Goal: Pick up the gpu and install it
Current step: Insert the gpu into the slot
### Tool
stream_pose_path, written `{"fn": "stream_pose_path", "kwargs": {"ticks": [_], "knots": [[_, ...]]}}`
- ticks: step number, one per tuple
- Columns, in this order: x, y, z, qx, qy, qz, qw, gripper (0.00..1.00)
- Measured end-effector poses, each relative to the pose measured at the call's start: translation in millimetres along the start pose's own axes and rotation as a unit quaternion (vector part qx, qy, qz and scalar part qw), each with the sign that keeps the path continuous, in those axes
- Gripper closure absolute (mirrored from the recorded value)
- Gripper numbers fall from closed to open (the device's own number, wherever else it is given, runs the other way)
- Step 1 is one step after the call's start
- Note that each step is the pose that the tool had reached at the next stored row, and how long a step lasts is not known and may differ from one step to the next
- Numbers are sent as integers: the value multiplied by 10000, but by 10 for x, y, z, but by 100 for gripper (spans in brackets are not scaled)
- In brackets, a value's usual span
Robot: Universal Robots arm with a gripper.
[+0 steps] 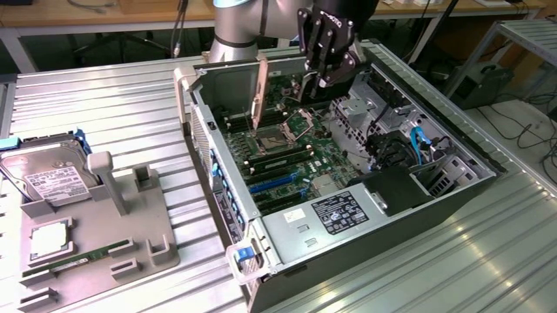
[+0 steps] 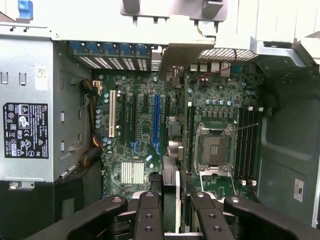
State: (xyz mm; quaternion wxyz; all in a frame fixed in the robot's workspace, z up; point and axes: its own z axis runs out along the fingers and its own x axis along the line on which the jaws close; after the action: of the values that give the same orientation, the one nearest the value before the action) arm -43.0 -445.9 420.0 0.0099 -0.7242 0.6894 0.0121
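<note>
Gripping the gpu [image 2: 170, 200] edge-on between closed end effector [image 2: 175, 212] fingers [image 2: 149, 210], above the motherboard [image 2: 145, 135] inside the open computer case [image 1: 487, 163]. Held upright beside the CPU socket [image 2: 214, 149]. Hard drive [image 1: 52, 176] parked well apart on the counter [image 1: 113, 98].

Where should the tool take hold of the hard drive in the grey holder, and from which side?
Probably the upper edge of the hard drive, from above. It stands tilted with its lower end in the grey holder, so only the upper part is free, and its flat faces suit a pinch.
</note>
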Motion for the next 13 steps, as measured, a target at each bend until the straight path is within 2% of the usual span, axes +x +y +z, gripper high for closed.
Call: {"fn": "stream_pose_path", "kwargs": {"ticks": [13], "knots": [[3,2,79,6,0,0,10000,73]]}}
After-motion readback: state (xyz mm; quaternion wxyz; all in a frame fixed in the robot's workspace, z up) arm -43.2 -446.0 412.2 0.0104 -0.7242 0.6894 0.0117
